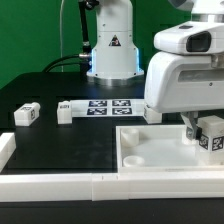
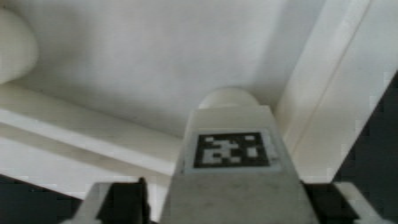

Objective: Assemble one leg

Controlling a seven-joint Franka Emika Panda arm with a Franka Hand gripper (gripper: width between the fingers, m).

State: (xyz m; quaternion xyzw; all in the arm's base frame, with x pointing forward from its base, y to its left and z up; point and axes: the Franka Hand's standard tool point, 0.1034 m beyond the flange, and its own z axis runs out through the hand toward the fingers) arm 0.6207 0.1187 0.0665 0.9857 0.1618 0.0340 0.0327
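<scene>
My gripper [image 1: 203, 134] hangs over the right side of the large white tray-like top [image 1: 140, 150] and is closing on a white leg [image 1: 211, 133] with a black-and-white tag. In the wrist view the leg [image 2: 231, 150] sits between my two fingers [image 2: 125, 202] and points into the top's inner corner [image 2: 267, 70]. Two more legs lie on the black table at the exterior view's left: one [image 1: 27, 114] near the edge and one [image 1: 65, 111] beside the marker board.
The marker board [image 1: 108, 106] lies flat behind the top. The arm's base [image 1: 112, 50] stands at the back. A white rail [image 1: 60, 185] runs along the table's front edge.
</scene>
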